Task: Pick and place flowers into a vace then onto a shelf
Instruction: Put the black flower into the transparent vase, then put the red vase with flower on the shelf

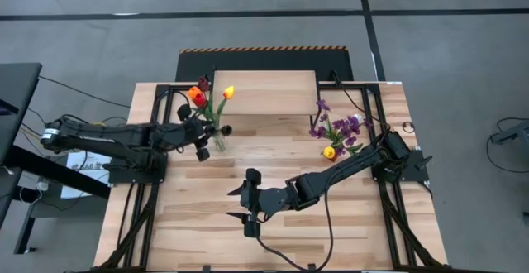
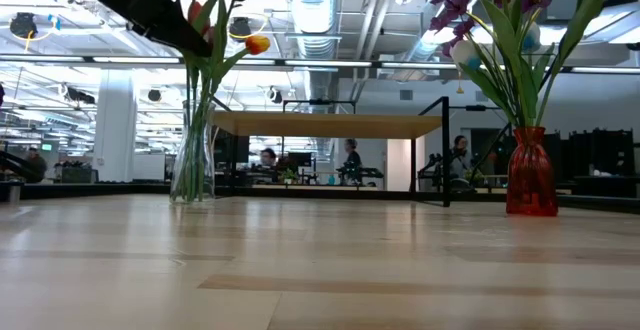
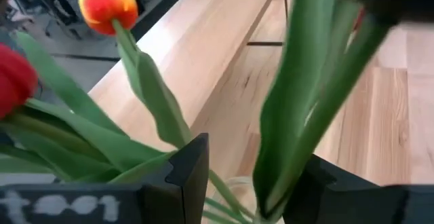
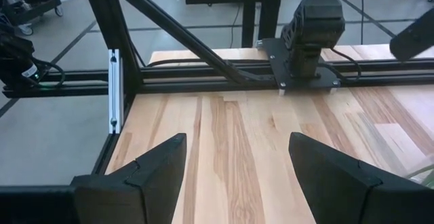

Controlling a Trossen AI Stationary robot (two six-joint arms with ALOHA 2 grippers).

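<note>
Flowers [image 1: 207, 99] sit in both vases, neither yet on the shelf [image 1: 264, 91]; left fingers [image 3: 186, 176] straddle a stem, right fingers [image 4: 156, 173] spread over bare counter [image 4: 230, 142].

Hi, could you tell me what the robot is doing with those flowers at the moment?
The left gripper is at the clear glass vase on the table, its fingers either side of the green stems of the tulips standing in it; whether it grips them is unclear. A red vase of purple flowers stands to the right. The right gripper hangs open over bare table. The shelf holds nothing.
</note>
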